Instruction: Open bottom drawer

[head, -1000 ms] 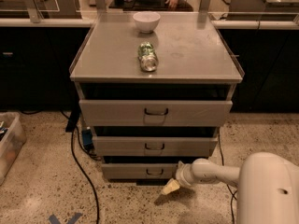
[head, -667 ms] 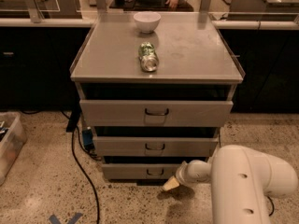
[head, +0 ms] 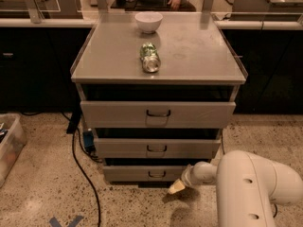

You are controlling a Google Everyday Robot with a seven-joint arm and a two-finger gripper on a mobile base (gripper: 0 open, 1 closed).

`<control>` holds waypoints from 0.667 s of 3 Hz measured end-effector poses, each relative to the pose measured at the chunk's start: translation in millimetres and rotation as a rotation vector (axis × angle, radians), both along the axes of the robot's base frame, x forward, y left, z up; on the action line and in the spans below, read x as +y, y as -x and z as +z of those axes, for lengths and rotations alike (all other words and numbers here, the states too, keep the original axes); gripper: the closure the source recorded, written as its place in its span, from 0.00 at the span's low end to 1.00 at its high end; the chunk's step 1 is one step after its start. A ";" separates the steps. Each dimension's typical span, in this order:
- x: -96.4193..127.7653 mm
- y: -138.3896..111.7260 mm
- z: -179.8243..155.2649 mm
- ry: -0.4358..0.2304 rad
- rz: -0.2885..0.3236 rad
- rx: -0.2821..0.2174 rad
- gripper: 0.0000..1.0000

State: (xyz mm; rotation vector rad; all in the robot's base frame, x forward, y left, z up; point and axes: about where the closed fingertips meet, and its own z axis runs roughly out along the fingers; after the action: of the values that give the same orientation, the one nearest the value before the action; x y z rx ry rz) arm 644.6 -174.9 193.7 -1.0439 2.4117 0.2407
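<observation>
A grey metal cabinet has three drawer fronts stacked one above another. The bottom drawer (head: 142,173) has the narrowest front and a small dark loop handle (head: 156,174) at its centre; it sits just above the floor. My gripper (head: 176,187) is low, near the floor, just right of and slightly below that handle, at the end of my white arm (head: 255,183), which comes in from the lower right. It does not hold the handle.
A green can (head: 150,57) lies on its side on the cabinet top (head: 189,51), with a white bowl (head: 148,21) behind it. A black cable (head: 84,174) runs over the speckled floor at left. A clear bin (head: 9,145) stands at far left.
My arm has swung further into view from the right and now fills the lower right. The gripper has stayed low by the bottom drawer's handle. The drawers have not moved.
</observation>
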 end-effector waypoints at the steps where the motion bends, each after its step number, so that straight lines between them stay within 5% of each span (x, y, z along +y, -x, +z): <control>1: 3.5 6.2 -8.0 -0.077 -0.023 0.030 0.00; 2: 3.6 6.2 -6.0 -0.077 -0.023 0.030 0.00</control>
State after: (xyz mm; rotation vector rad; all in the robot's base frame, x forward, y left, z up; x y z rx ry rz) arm 638.4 -171.3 187.7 -0.9841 2.4193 0.3408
